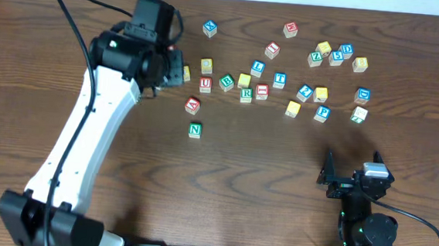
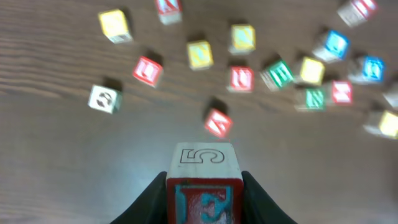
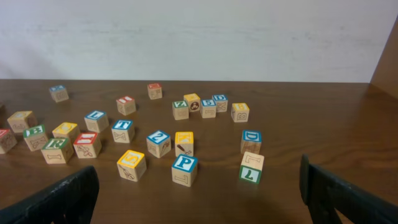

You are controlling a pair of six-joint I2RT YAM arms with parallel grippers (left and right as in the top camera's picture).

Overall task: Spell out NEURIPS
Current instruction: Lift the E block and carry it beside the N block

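Overall, the dark wooden desk carries a loose scatter of lettered cubes across its far half. The white left arm reaches from the near left corner to the far left. There the left claw is closed partway onto a cube, pinched between both fingers. That cube shows an outlined 5 on one face and a red-framed face with a blue mark too blurred to read. The right arm sits at the near right. The right claw is spread wide and holds nothing, well above the desk.

The green N cube lies alone on the near side of the scatter, to the near right of the left claw and apart from it. The red U cube sits just right of the left claw, and the green R cube lies further right in the same loose row. The blue P cube lies on the far side of the right claw. In the wrist view it shows between the fingers, well apart from them. A blue L cube and a blue T cube sit on the far side of the row. A blue X cube lies toward the far edge.
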